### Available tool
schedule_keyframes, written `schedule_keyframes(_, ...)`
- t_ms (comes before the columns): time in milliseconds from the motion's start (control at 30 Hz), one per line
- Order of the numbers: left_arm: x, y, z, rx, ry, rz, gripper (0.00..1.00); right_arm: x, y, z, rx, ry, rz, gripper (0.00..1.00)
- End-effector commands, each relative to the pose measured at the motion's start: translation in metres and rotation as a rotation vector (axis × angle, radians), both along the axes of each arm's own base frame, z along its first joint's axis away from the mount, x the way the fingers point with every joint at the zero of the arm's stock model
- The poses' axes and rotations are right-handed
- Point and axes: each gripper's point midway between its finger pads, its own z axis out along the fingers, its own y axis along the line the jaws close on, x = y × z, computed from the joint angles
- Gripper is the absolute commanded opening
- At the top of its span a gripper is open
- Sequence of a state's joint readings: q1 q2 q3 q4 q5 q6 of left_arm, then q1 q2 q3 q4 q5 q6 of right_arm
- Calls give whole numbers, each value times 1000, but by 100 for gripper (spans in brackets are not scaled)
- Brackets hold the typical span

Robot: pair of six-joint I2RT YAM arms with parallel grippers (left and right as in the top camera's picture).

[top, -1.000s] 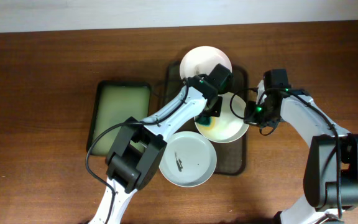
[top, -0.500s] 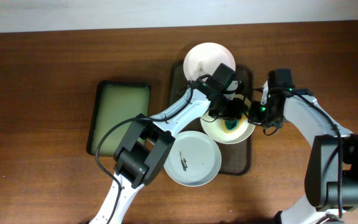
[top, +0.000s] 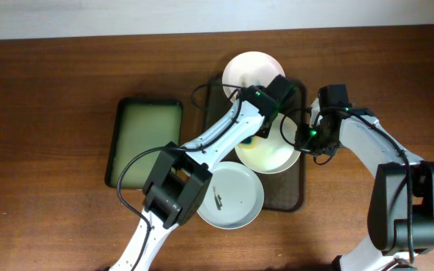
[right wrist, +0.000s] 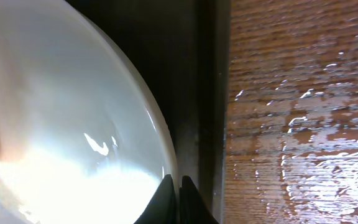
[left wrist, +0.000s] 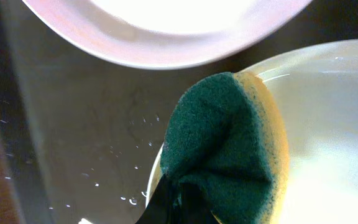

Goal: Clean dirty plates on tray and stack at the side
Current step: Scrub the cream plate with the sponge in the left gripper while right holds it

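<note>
Overhead, left to right: we see the smaller pale-green tray point(top: 145, 139) on the bench point(top: 51, 113), toward its left edge and just apart from the dark brown tray point(top: 301, 192) at mid-bench. There are three plates on that tray. The near plate point(top: 236, 199) overhangs its near-left corner and has dark smears at centre. The far plate point(top: 249, 71) overhangs the far rim, and the middle plate point(top: 277, 156) sits between them.

The left arm crosses the tray and hides the middle plate's left part. The left pincer point(top: 256, 132) is clamped on a green-and-yellow sponge point(top: 247, 142) at that plate's left rim. Only the left wrist view shows us the sponge folded, green side out, lapping the rim, with droplets on the tray floor.

The right pincer point(top: 301, 139) is at the middle plate's right rim. Overhead doesn't settle its grip for us. In the right wrist view its fingertips point(right wrist: 165, 200) are pinched narrow on that rim, with glossy bench wood just past the tray's edge.
</note>
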State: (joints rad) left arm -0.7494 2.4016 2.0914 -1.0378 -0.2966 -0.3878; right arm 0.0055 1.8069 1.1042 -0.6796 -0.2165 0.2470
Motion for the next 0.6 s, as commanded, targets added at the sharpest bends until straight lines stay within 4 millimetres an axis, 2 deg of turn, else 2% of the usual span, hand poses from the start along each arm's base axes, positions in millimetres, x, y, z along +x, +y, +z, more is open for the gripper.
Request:
schedule_keyframes(0,20,6,38,17,-69,17,0,-3,-15,-3,-63,15,-21,4)
schedule_keyframes(33,19,5,47,-34,-28,18,0,-3,-15,-3,-63,15,-21,4)
schedule_keyframes(100,17,19,61,-88,47,43,0,-3,-15,-3,-63,15,-21,4)
schedule_keyframes(167,17,67,87,-59,118,126,0,-3,-13,-3,-53,15,-15,4)
schedule_keyframes(200,17,99,102,-41,148,183,0,-3,-11,-3,-42,14,-13,4)
schedule_keyframes(233,20,112,108,-74,169,205,0,-3,-11,-3,-42,14,-13,4)
schedule_keyframes(300,15,75,100,-247,260,69,0,-2,-11,-3,-42,13,-13,4)
schedule_keyframes(333,11,49,89,-286,273,20,0,-3,-11,-3,-42,14,-14,4)
schedule_keyframes(367,6,22,76,-308,280,-38,0,-3,-11,-3,-42,14,-13,4)
schedule_keyframes(467,-23,-37,28,-310,322,-160,0,-3,-11,-3,-42,14,-13,4)
schedule_keyframes(533,-35,-63,8,-392,365,-206,0,-3,-11,-3,-42,14,-14,4)
schedule_keyframes(567,-37,-66,0,-428,387,-211,0,-3,-11,-3,-42,13,-14,4)
